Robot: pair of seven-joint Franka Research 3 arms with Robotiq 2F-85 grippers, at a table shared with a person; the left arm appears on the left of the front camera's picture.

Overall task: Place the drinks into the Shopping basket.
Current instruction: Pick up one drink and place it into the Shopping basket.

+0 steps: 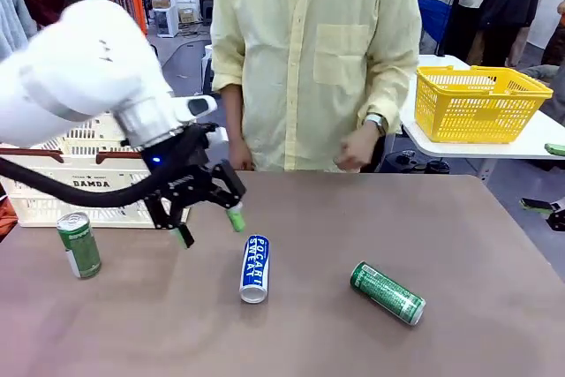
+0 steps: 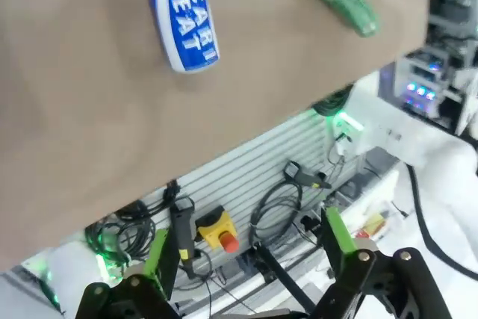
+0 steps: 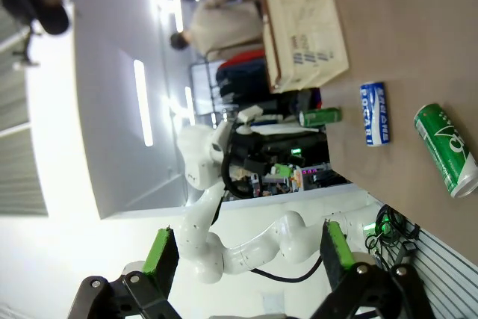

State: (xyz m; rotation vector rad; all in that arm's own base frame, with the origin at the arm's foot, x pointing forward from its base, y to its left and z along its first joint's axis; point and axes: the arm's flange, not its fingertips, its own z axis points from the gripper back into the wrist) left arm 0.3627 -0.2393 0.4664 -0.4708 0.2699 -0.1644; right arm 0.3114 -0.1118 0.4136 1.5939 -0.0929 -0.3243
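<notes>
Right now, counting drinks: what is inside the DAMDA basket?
Over the DAMDA basket's rim shows just its far slotted wall; lower down, the near wall and left arm cover the inside.

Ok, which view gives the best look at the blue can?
The front view: the blue can lies whole on the table, close enough to read its white lettering. The left wrist view shows it larger, but the top edge cuts it off. The right wrist view shows it whole but small and far off.

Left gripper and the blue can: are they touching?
Apart. In the left wrist view, bare table separates the blue can from the open left gripper.
</notes>
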